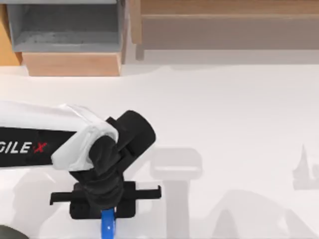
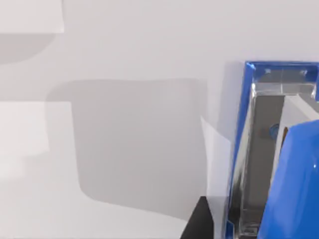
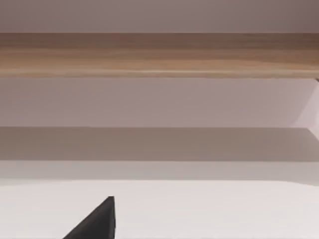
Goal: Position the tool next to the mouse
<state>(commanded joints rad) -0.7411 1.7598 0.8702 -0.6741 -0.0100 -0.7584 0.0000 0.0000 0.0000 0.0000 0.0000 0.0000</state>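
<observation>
White tabletop [image 1: 239, 114] spreads out under me, marked with soft grey shadows. Nearest, at the top view's lower edge and left of centre, the blue tool [image 1: 107, 225] pokes out from beneath my left gripper [image 1: 105, 211], whose black crossbar sits right above it. My left fingers are closed on the tool. From the left wrist camera the tool [image 2: 298, 184] looms blue and close, with a shiny grey channel inside a blue rim. My left arm [image 1: 45, 139], white with white lettering on a black band, reaches in from the left side. Farther back stand a grey bin [image 1: 65, 27] on a wooden block [image 1: 72, 63] and a long wooden shelf [image 1: 224, 22]. Whether my right fingers are open I cannot tell.
</observation>
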